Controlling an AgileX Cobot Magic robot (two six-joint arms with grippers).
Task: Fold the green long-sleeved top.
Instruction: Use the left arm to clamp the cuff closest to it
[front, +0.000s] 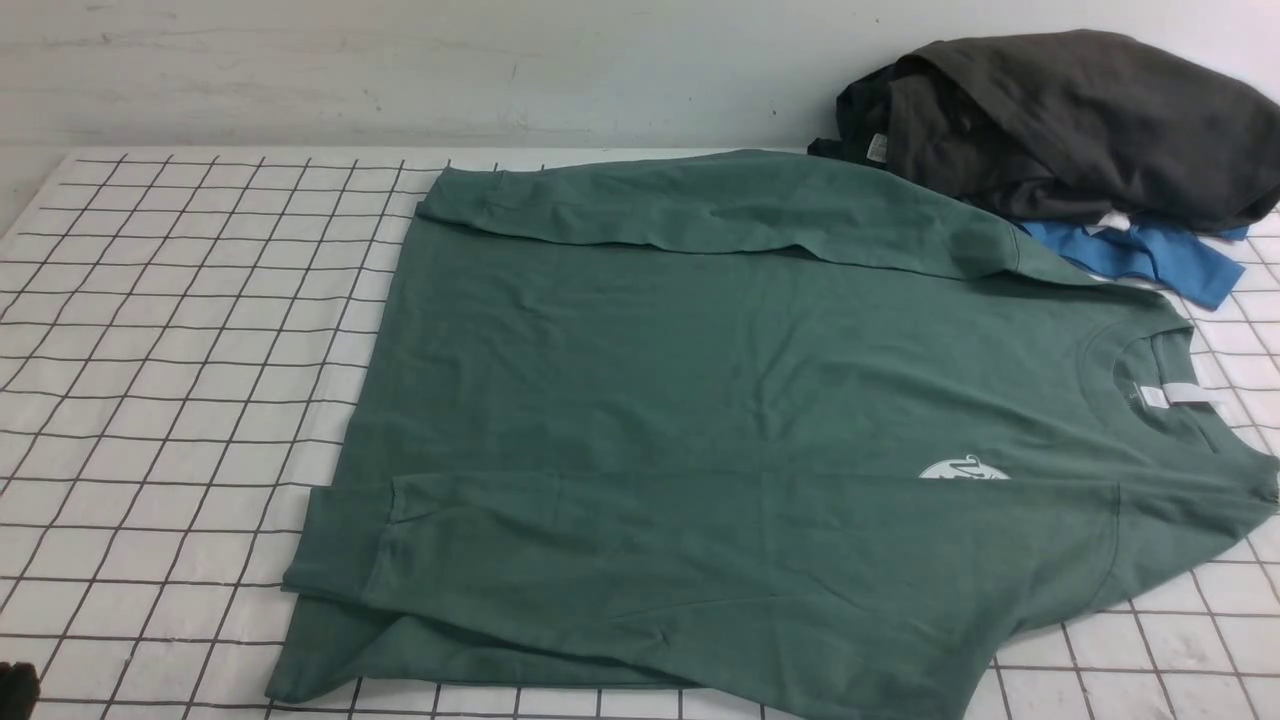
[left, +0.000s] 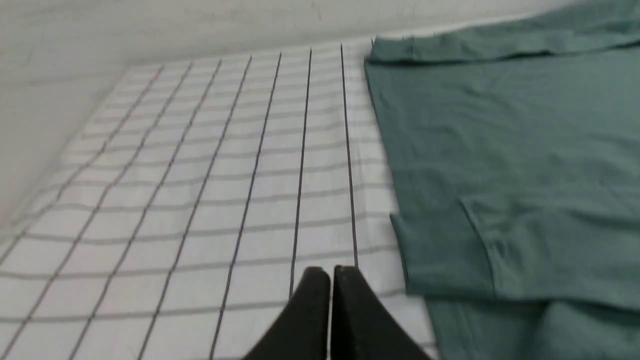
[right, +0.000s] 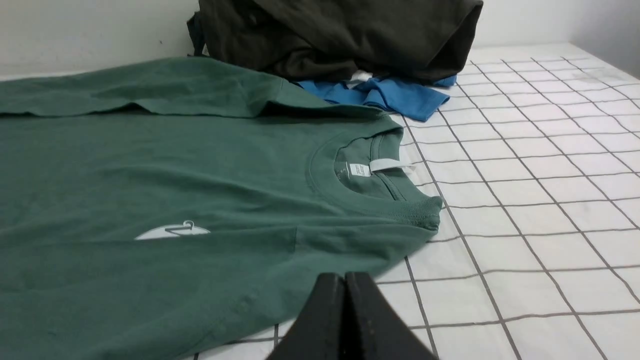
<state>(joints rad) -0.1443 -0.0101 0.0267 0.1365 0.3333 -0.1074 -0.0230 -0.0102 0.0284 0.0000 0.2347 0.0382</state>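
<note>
The green long-sleeved top (front: 720, 400) lies flat and sideways on the checked cloth, with its collar (front: 1150, 385) to the right and its hem to the left. The far sleeve (front: 700, 210) is folded in along the far edge. The near sleeve (front: 700, 540) is folded over the body and covers part of the white logo (front: 963, 470). My left gripper (left: 330, 272) is shut and empty over bare cloth, just beside the top (left: 500, 150) at its hem corner. My right gripper (right: 345, 277) is shut and empty at the near shoulder edge of the top (right: 150, 175), below the collar (right: 370, 200).
A pile of dark grey-black garments (front: 1060, 120) lies on a bright blue garment (front: 1150, 255) at the back right, against the top's far shoulder. A white wall (front: 400, 70) runs along the back. Checked cloth (front: 180, 350) shows to the left of the top.
</note>
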